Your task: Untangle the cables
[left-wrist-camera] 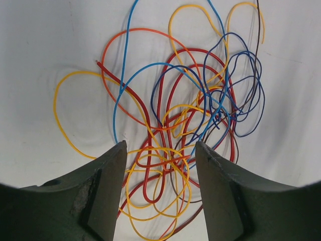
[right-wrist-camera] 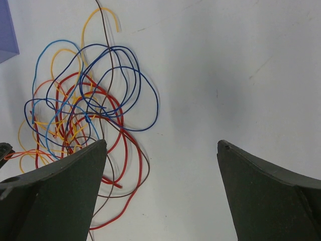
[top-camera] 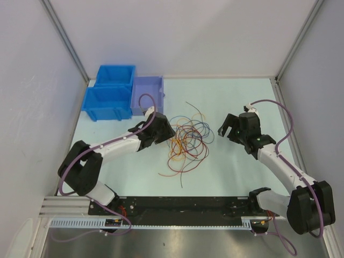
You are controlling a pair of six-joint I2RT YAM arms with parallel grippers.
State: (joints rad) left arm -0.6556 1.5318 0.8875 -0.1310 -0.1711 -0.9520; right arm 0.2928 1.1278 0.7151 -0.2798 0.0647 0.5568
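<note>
Cables [top-camera: 185, 141] lie in a tangled heap at the middle of the desk [top-camera: 236, 172], red, orange, yellow and blue loops crossing. The left end effector [top-camera: 167, 134], at the heap's left edge, has its fingers apart with loops showing between them. The right end effector [top-camera: 226, 125], right of the heap, stands wide apart, holding nothing.

Pale, matte panels [top-camera: 188, 32] enclose a light table [top-camera: 231, 177] on the left, far and right, joined by slim metal posts [top-camera: 67, 40]. Two blue bins [top-camera: 107, 110] and a lavender bin [top-camera: 147, 78] sit at the far left. The light is soft and even. What appears to be brushed steel [top-camera: 177, 244] lines the near edge.
</note>
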